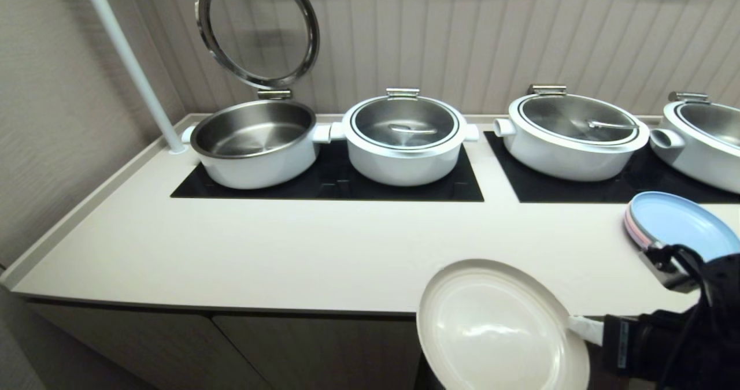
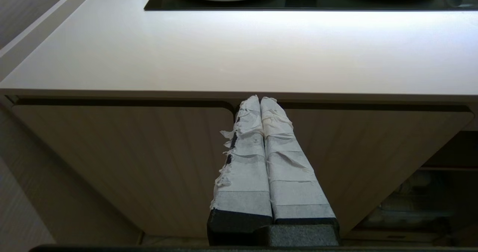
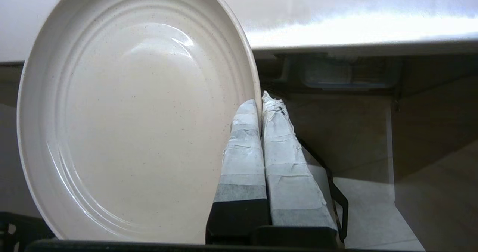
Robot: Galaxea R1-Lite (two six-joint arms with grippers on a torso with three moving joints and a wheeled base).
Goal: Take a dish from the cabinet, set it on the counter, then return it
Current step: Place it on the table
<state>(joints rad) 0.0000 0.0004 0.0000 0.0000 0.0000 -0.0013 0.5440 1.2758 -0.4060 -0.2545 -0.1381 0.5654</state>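
At the counter's [image 1: 289, 245] front edge, right gripper [image 3: 261, 99] pinches the plate [image 1: 497, 326] by its rim only, plate tilted, hanging partly over the edge in front of the cabinet [image 2: 123, 162]. Left gripper [image 2: 260, 99] parked low before the doors, fingers pressed together, empty. Risks, as I judge: thin rim grip could let the plate swing or slip; its low side could clip the counter edge; pastel plates [image 1: 682, 222] sit close by.

Glare on counter [image 2: 239, 50], imgs sharp
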